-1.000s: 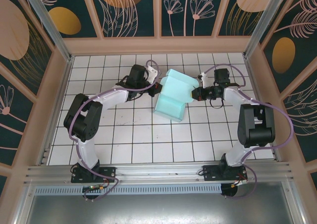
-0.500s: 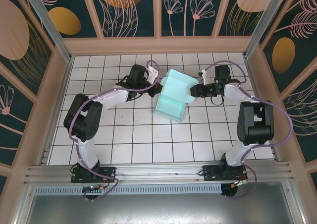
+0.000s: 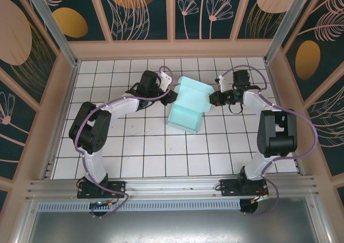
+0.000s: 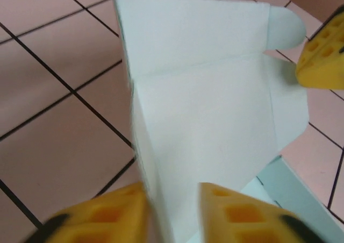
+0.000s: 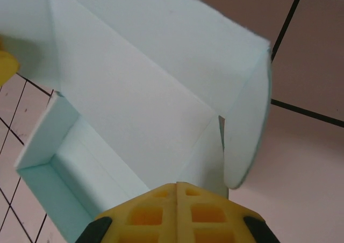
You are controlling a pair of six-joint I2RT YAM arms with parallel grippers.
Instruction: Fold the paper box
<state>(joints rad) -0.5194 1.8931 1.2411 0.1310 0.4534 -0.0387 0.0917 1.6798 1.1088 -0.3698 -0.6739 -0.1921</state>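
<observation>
The white tiled table (image 3: 134, 146) carries the mint paper box (image 3: 188, 106) just past its middle, toward twelve o'clock, with the lid panel raised. At the box's nine o'clock, the left gripper (image 3: 173, 97) has its jaws apart, straddling a card wall. At three o'clock, the right gripper (image 3: 213, 99) has its jaws pressed together against the lid's edge.

Tabletop (image 3: 134, 157): white square tiles, dark grid lines, walled on three sides. Paper box (image 3: 184, 116), pale mint, lies on it at centre-far, skewed to the grid. Its shallow open tray is down on the tiles; lid panel stands raised at the far end.
</observation>
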